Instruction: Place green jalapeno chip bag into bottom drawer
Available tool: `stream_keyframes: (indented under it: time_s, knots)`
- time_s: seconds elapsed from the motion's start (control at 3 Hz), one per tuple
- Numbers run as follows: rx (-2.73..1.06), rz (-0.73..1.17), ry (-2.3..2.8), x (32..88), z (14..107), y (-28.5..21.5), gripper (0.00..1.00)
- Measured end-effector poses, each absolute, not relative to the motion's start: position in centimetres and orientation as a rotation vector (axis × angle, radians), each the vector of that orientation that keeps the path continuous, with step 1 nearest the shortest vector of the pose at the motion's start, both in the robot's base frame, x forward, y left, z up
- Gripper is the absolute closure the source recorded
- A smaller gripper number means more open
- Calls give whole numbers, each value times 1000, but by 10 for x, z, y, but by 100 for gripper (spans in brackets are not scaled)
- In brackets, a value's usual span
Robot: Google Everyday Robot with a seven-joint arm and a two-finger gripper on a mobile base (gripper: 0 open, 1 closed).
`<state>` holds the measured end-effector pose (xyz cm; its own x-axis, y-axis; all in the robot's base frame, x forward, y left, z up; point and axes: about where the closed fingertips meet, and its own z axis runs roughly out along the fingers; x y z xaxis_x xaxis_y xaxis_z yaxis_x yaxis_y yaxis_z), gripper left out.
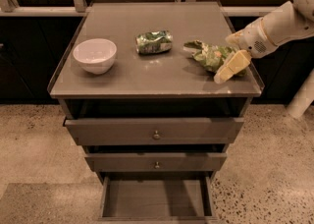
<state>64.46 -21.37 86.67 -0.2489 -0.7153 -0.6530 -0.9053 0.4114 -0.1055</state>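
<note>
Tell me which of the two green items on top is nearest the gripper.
The crumpled light-green chip bag by the right edge; the gripper sits over its right end. The shiny dark-green can lies farther left, mid-top.

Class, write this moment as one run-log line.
gripper: at chip bag on cabinet top | bottom drawer: open | chip bag: not yet in drawer
</note>
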Motion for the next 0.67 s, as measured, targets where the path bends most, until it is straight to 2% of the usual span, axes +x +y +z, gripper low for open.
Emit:
stream_keyframes:
  time_s: [0.33,0.67]
  knots:
    - [-1404,435,2064,648,849,-211,0]
    - [-1409,441,2067,648,847,-211,16]
